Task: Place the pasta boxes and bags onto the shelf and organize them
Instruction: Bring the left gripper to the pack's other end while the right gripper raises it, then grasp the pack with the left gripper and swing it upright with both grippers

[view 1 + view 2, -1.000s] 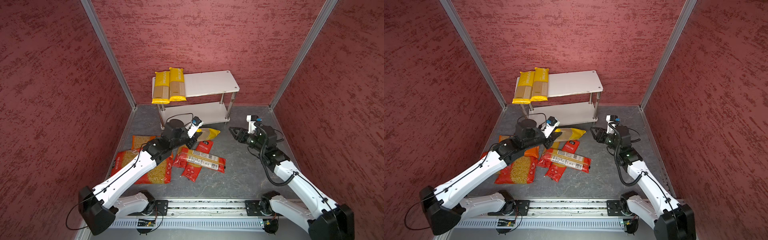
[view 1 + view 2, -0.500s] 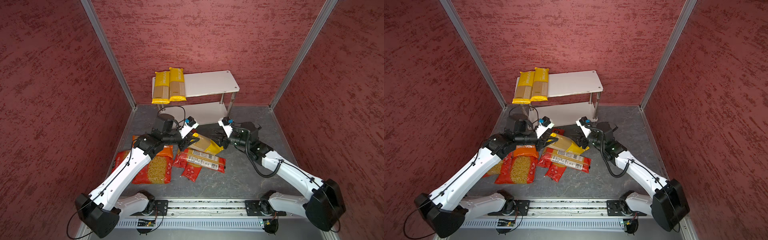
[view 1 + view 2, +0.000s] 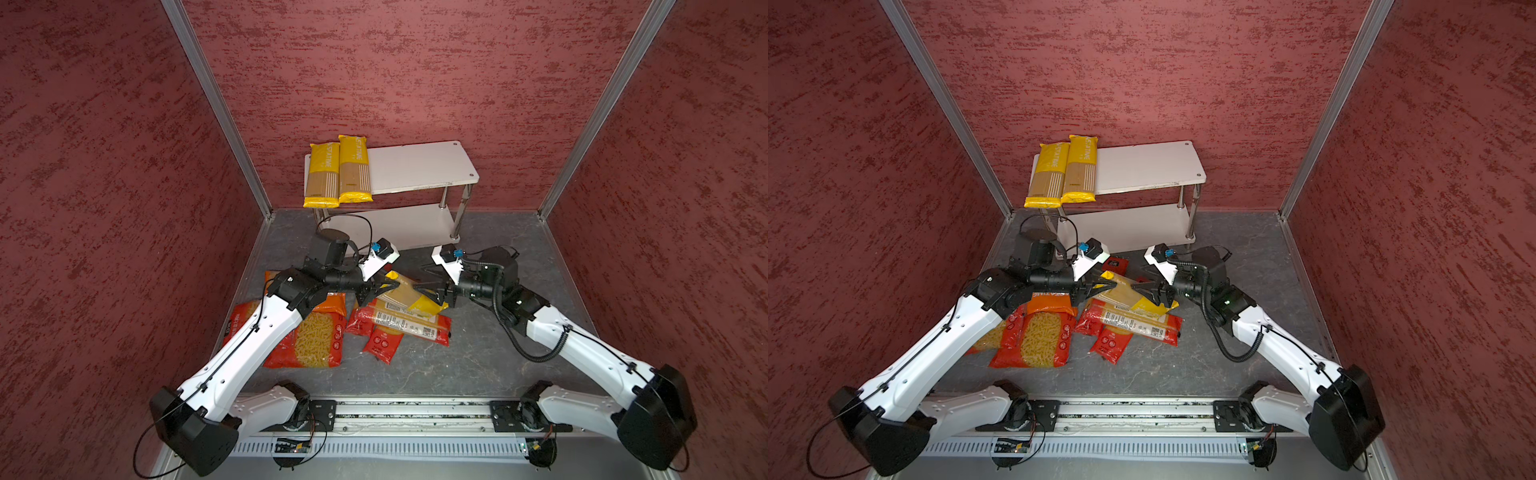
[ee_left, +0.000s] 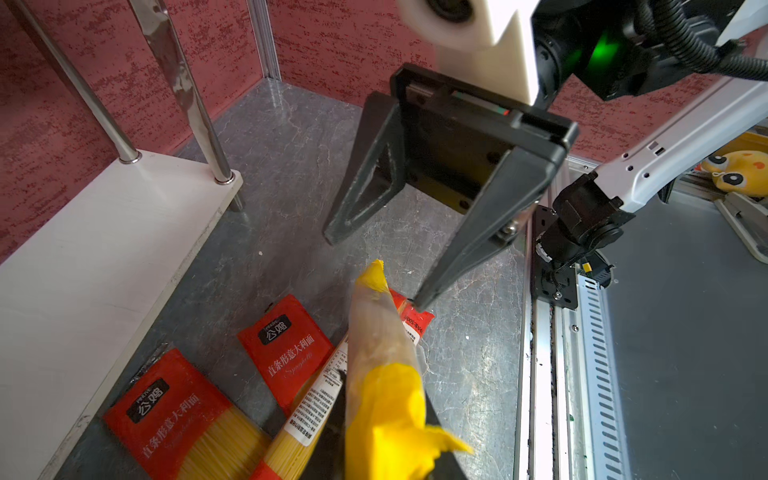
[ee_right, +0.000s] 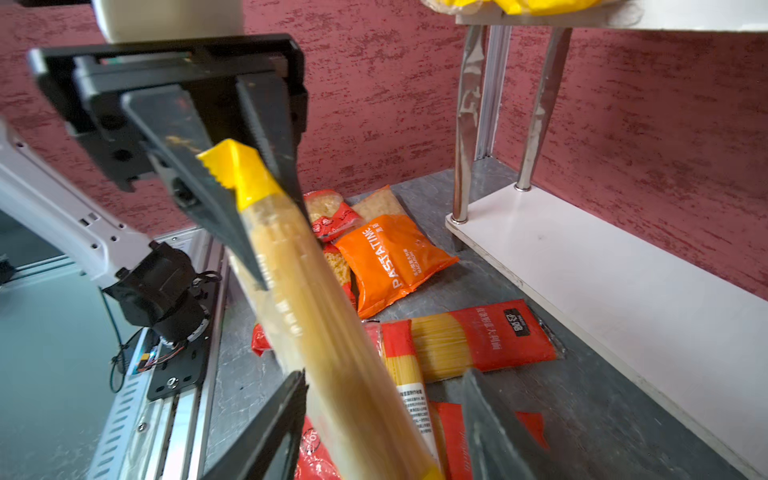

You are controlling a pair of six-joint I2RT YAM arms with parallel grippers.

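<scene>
Left arm: the left gripper (image 5: 282, 249) has its jaws clamped narrow on the crimped end of a yellow spaghetti pack (image 3: 409, 297), holding that end up over the pile.
Right arm: the right gripper (image 4: 376, 270) faces it with jaws spread wide on either side of the pack's far end, gripping nothing.
Key relation: the pack's long axis runs straight from one gripper to the other across the middle of the desk (image 3: 478, 353). The right arm is the nearer to the free end and, by the look of it, need only close to share the load.
Shelf: the shelf (image 3: 419, 166) stands behind both arms. Two yellow packs (image 3: 336, 174) lie side by side at the left end of its top board, overhanging the front edge; the rest of that board and the lower board are bare.
Waiting on the desk: red spaghetti bags (image 3: 407, 326) under the lifted pack, and short-pasta bags (image 3: 316, 336) beneath the left arm.
Risk: a pinch at one end alone may let the long pack sag or twist.
</scene>
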